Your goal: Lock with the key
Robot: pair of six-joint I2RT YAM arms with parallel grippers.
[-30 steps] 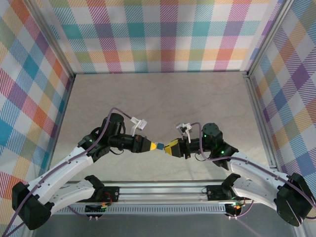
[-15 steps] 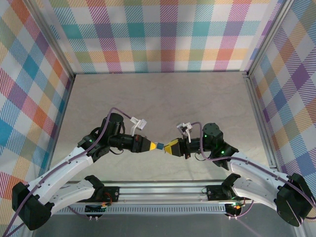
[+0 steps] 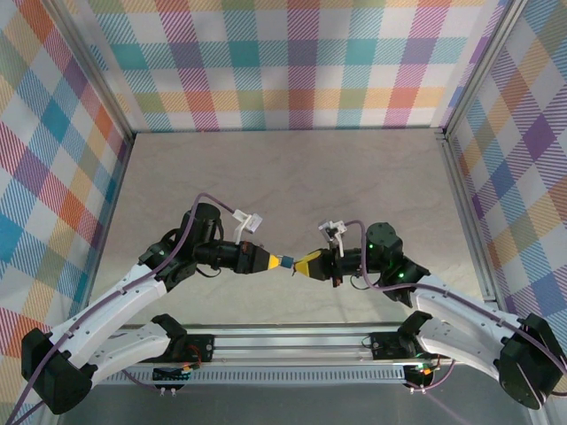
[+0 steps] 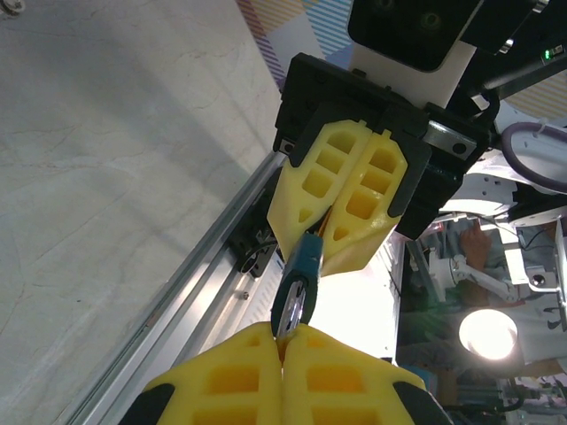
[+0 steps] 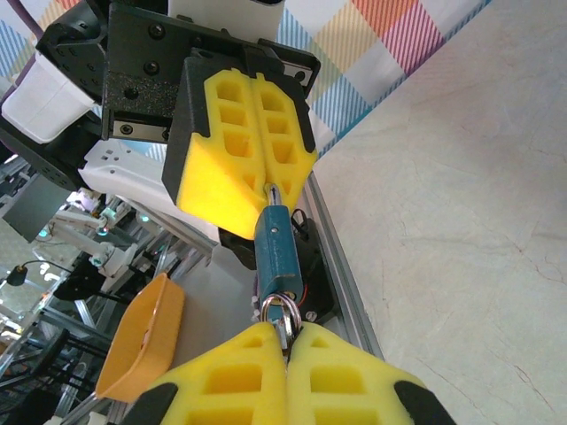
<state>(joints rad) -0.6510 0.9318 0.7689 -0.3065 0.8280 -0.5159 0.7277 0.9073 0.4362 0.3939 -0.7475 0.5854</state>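
Observation:
A small blue padlock (image 3: pixel 287 262) hangs in the air between my two grippers, above the table's near part. My left gripper (image 3: pixel 275 261) is shut on the shackle, of which a short silver stub (image 5: pixel 273 191) shows at the padlock's (image 5: pixel 277 248) far end. My right gripper (image 5: pixel 286 329) is shut on the key at the padlock's near end. In the left wrist view the padlock (image 4: pixel 299 279) runs from my left gripper (image 4: pixel 283 332) up into the right gripper (image 4: pixel 317 243). Most of the key is hidden between the yellow pads.
The beige table (image 3: pixel 292 177) stretches out behind the arms, walled by plaid panels (image 3: pixel 283 62) at the back and both sides. An aluminium rail (image 3: pixel 292 336) runs along the near edge below the grippers. An orange scoop-like thing (image 5: pixel 142 341) lies beyond the rail.
My right gripper has closed down onto the key at the padlock's keyhole end. The left gripper has stayed shut and the padlock has barely moved.

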